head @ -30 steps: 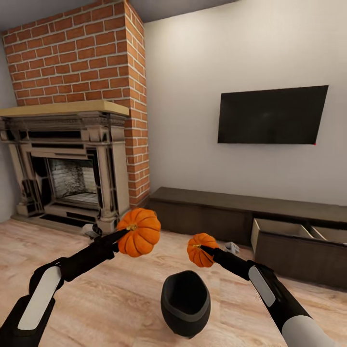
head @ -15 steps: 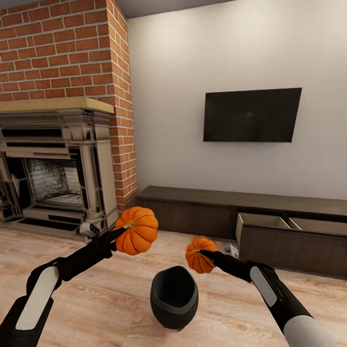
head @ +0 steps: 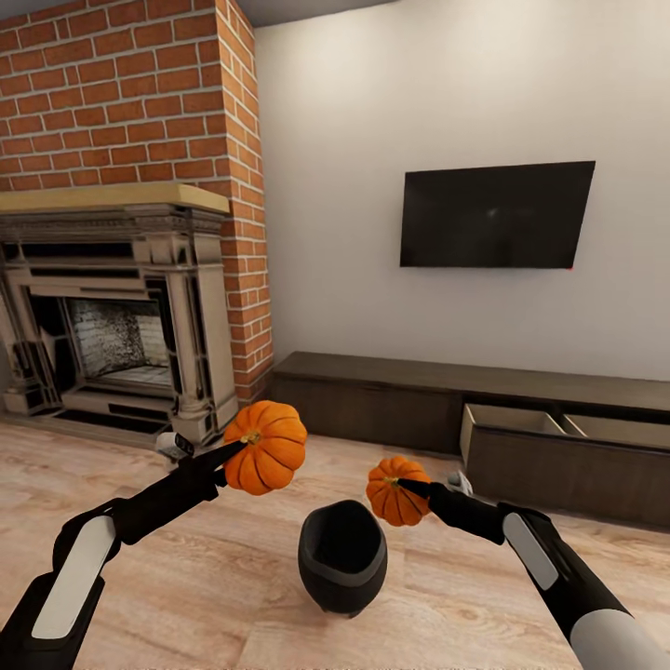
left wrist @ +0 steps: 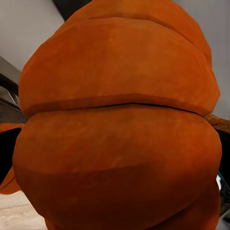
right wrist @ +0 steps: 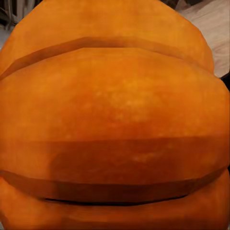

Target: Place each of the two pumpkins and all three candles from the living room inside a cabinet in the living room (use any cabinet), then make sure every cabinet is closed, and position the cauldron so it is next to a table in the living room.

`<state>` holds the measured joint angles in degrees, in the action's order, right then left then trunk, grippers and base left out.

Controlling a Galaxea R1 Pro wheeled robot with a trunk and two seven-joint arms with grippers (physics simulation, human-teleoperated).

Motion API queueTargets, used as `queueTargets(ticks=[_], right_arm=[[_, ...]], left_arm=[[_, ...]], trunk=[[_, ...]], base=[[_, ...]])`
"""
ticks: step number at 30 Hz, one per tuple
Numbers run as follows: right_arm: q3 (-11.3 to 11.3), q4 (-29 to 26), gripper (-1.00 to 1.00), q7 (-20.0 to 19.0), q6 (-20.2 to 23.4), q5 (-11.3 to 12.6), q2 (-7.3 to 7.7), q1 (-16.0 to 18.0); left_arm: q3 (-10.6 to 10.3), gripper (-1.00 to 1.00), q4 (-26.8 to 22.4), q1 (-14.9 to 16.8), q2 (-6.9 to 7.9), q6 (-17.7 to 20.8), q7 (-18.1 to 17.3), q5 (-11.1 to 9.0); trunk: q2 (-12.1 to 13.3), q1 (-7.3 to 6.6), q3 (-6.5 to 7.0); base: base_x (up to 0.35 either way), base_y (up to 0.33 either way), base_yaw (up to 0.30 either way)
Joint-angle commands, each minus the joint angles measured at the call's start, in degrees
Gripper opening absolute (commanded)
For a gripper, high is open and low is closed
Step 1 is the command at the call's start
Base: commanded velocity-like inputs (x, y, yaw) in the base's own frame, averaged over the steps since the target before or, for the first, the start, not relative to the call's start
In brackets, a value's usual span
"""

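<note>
We carry both pumpkins toward the cabinet, whose drawer stands open: left gripper clamped on the larger pumpkin, right gripper on the smaller pumpkin. Next, we judge: reach over the drawer and release.

An orange ribbed pumpkin is looming close, with light wood floor peeking past one corner.
</note>
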<state>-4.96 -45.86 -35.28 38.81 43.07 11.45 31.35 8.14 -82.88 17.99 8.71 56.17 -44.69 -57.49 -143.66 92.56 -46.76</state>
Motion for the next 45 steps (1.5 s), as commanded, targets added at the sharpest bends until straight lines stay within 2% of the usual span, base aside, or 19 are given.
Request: queueTargets(ticks=[1,8,15,31,36,45], right_arm=[[-0.16,-0.01,-1.0,-0.29,0.12,0.35,0.06,0.03],[-0.15,-0.01,-1.0,-1.38,-0.04,0.44,0.18,0.04],[-0.14,0.03,-1.0,-2.2,-0.05,0.44,0.78,0.03],[-0.17,0.05,-1.0,-2.38,-0.05,0.44,0.94,0.03],[-0.22,0.05,-1.0,-4.25,-0.05,0.3,1.03,0.03],[-0.23,0.07,-1.0,-4.7,-0.07,0.35,1.55,0.03]], left_arm=[[0.04,-1.0,0.0,0.04,0.0,0.25,-0.22,-0.04],[0.1,-1.0,0.0,0.03,0.0,0.25,-0.22,-0.08],[0.07,-1.0,0.0,0.03,0.05,0.25,-0.22,-0.15],[0.04,-1.0,0.0,0.03,0.06,0.25,-0.22,-0.29],[0.03,-1.0,-0.07,0.03,0.0,0.25,-0.22,-0.17],[0.03,-1.0,-0.09,0.03,0.03,0.25,-0.3,-0.16]], trunk=[[-0.03,-0.01,-0.09],[-0.03,-0.01,-0.17],[-0.03,-0.01,-0.4],[-0.03,-0.01,-1.12],[-0.03,-0.01,-1.46],[-0.03,-0.01,-2.12]], base=[[-0.001,0.0,0.001],[0.0,0.0,-0.069],[0.0,0.0,-0.24],[0.0,0.0,-0.249],[0.0,0.0,-0.214],[0.0,0.0,-0.201]])
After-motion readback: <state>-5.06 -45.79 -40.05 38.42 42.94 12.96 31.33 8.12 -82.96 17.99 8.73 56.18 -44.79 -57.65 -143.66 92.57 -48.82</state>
